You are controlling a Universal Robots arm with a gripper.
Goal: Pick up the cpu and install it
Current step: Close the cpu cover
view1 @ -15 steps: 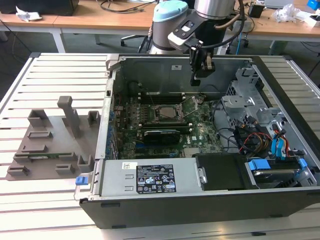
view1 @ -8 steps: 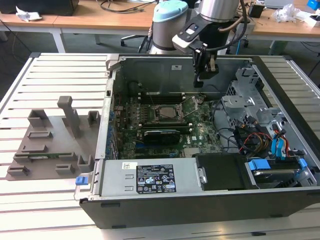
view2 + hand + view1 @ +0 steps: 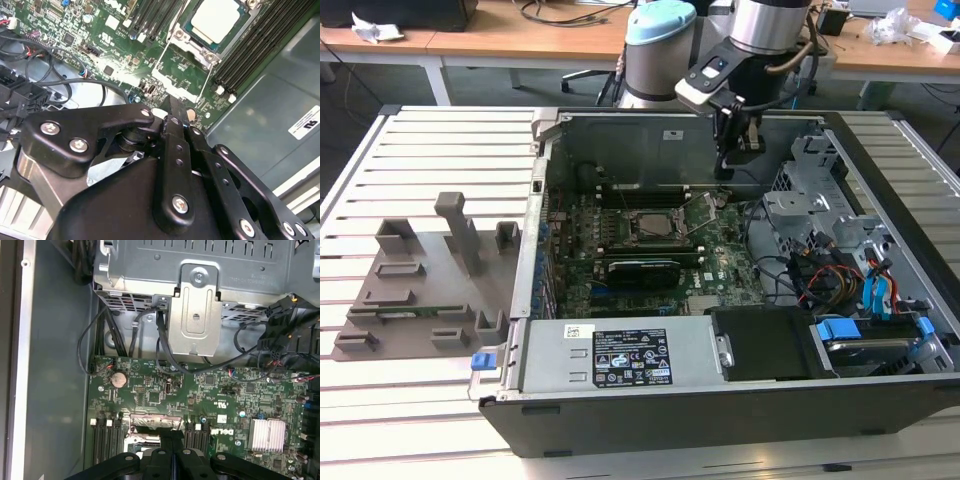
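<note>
Gripper (image 3: 724, 165) hangs pinched narrow with nothing between its jaws, just above the raised socket frame (image 3: 705, 208) right of the exterior view's centre. Beside it the cpu (image 3: 653, 226) lies flat on the motherboard (image 3: 585, 275), left uncovered, apparently seated but not clamped.
</note>
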